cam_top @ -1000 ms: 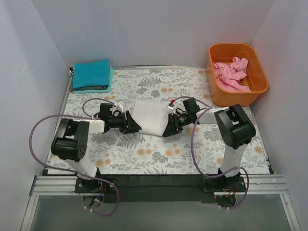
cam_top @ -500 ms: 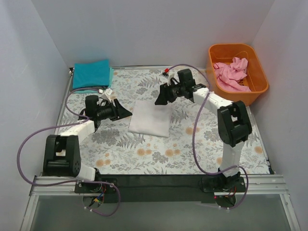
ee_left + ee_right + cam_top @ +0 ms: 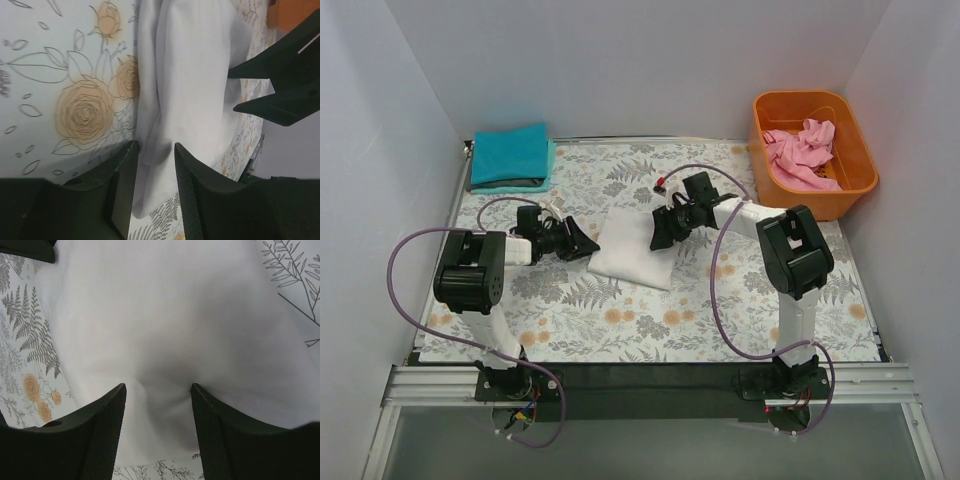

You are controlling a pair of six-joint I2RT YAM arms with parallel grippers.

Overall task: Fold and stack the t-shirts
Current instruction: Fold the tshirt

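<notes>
The white t-shirt [image 3: 632, 255] lies folded in the middle of the flowered table; it also shows in the left wrist view [image 3: 190, 75] and the right wrist view [image 3: 165, 315]. My left gripper [image 3: 588, 243] [image 3: 155, 150] is at its left edge, jaws part open around a thick fold of the cloth. My right gripper [image 3: 658, 232] [image 3: 158, 390] is at its far right edge, fingers apart and pressed down, the cloth puckering between them. The teal t-shirt [image 3: 510, 155] lies folded at the back left. The pink t-shirt [image 3: 802, 150] lies crumpled in the tub.
The orange plastic tub [image 3: 800, 205] stands at the back right, close behind the right arm. White walls close in the table on three sides. The right gripper's black fingers [image 3: 280, 90] show at the shirt's far side in the left wrist view.
A second ago both grippers held the shirt's sides. Half a second ago they were a little farther back, still close to the shirt. Now both are back at the shirt's edges.
</notes>
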